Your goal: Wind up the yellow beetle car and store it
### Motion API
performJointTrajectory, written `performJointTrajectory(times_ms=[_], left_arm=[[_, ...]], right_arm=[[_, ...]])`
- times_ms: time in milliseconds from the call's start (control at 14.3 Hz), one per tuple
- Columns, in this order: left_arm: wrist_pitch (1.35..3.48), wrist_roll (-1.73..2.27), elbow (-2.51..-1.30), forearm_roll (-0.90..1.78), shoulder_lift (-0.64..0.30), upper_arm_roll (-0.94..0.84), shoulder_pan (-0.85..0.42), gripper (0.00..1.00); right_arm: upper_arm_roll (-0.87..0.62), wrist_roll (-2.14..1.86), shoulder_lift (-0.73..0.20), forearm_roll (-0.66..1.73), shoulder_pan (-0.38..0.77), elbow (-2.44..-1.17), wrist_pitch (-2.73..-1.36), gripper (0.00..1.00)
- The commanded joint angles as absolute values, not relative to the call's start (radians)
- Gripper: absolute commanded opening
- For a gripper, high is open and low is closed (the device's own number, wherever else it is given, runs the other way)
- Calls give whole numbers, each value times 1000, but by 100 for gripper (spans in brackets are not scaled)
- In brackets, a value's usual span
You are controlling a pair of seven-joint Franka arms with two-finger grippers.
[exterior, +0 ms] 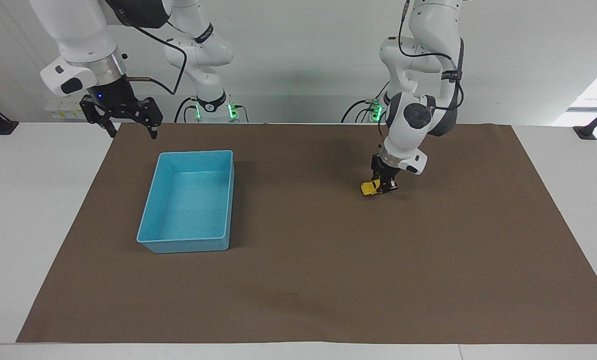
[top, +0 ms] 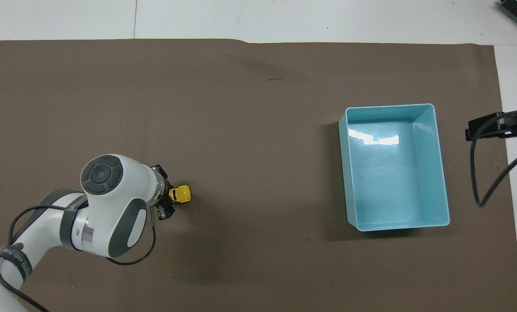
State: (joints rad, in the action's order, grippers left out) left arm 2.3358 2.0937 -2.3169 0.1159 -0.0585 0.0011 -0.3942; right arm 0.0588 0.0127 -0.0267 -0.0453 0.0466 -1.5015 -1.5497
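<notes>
Yellow beetle car (exterior: 370,188): tiny bright yellow toy, down at the surface of the brown mat (exterior: 298,280), toward the left arm's end of the table (exterior: 8,210). Rear part pinched in the left gripper (exterior: 384,186); yellow nose pointing out from the fingers toward the light blue bin (exterior: 151,220). Well apart from that bin. Whether the wheels press on the mat or sit just off it: cannot tell.

Left gripper: down low over the mat, fingers clamped on the yellow beetle car. Left arm reaching in from its base, wrist tilted, white housing above the toy. In the overhead view, gripper (top: 169,200) mostly hidden under the wrist, only the yellow beetle car (top: 182,193) showing clear beside it.

Right gripper (exterior: 131,131): raised in the air over the mat's edge at the right arm's end of the table, beside the bin's right side in the overhead view. Fingers apart, nothing between them. Arm waiting. In the overhead view, only a dark part of it with a cable at the frame edge.

Light blue bin (top: 441,173): rectangular, open-topped, standing on the mat toward the right arm's end. Nothing seen inside but a light reflection on its floor.

Brown mat: covering most of the white table.
</notes>
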Motion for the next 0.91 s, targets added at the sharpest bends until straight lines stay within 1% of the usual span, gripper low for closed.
performJointTrajectory(times_ms=[0, 280, 420, 561, 631, 701, 841], left_arm=[[2407, 2091, -2330, 101, -118, 9, -348, 0], [2413, 2123, -2330, 101, -120, 8, -330, 0], [2411, 2123, -2329, 100, -121, 9, -328, 7], [2396, 2123, -2319, 101, -123, 9, -327, 36], [2395, 2117, -2316, 100, -117, 9, -327, 88], [2382, 2118, -2300, 100, -109, 9, -327, 100], [2259, 2111, -2202, 100, -109, 9, -325, 100]], right_arm=[[54, -11, -12, -51, 38, -1519, -1551, 100], [54, -11, -12, -51, 38, -1519, -1551, 100], [54, -11, -12, -49, 38, -1519, -1551, 100], [54, -11, -12, -51, 38, -1519, -1551, 100], [54, -11, -12, -51, 38, -1519, -1551, 100], [54, -11, -12, -51, 38, -1519, -1551, 100], [54, -11, -11, -51, 38, -1520, -1545, 100]])
